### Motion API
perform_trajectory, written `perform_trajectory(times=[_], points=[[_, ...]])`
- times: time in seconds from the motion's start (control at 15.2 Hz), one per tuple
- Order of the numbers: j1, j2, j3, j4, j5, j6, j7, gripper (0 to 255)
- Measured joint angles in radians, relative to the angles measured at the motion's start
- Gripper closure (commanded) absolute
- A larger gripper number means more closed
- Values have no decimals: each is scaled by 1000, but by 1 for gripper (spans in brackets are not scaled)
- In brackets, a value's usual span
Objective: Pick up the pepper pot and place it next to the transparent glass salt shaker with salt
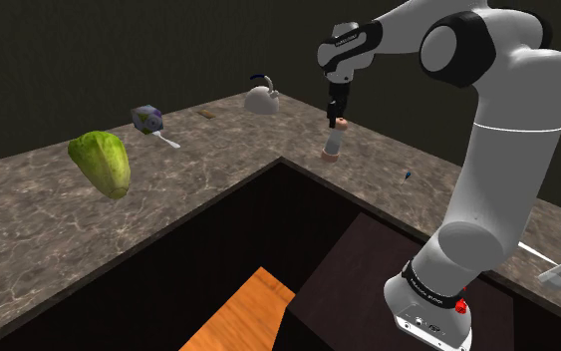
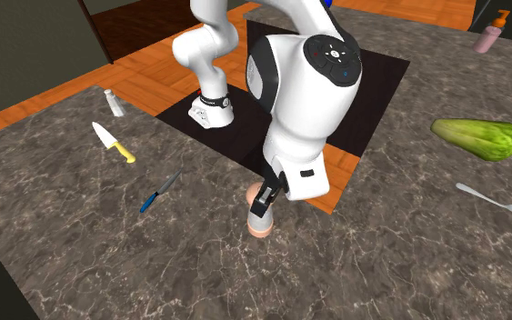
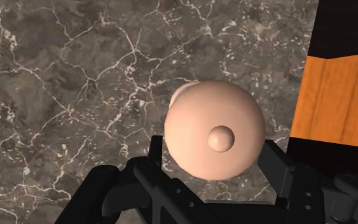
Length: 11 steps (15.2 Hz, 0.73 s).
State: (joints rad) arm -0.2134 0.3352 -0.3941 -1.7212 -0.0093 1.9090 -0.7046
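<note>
No text, label, brand or number can be read

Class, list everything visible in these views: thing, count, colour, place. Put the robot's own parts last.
pepper pot: one, peach and white, upright on the counter below the gripper
salt shaker: one, pale, counter edge at the second exterior view's left
knife: one, white blade, yellow handle, near the salt shaker
blue-handled tool: one, between knife and pepper pot
lettuce: one, green, shoulder view's left
spoon: one, pale, near the lettuce
kettle: one, white, counter's far end in the shoulder view
bottle: one, pink, orange top, second exterior view's upper right
counter: one, dark marbled
arm: one, white
gripper: one, black, over the pepper pot
</note>
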Motion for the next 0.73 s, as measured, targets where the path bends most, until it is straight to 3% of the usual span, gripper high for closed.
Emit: perform_trajectory(times=[0.73], points=[[1, -12, -2, 38, -4, -50, -1, 255]])
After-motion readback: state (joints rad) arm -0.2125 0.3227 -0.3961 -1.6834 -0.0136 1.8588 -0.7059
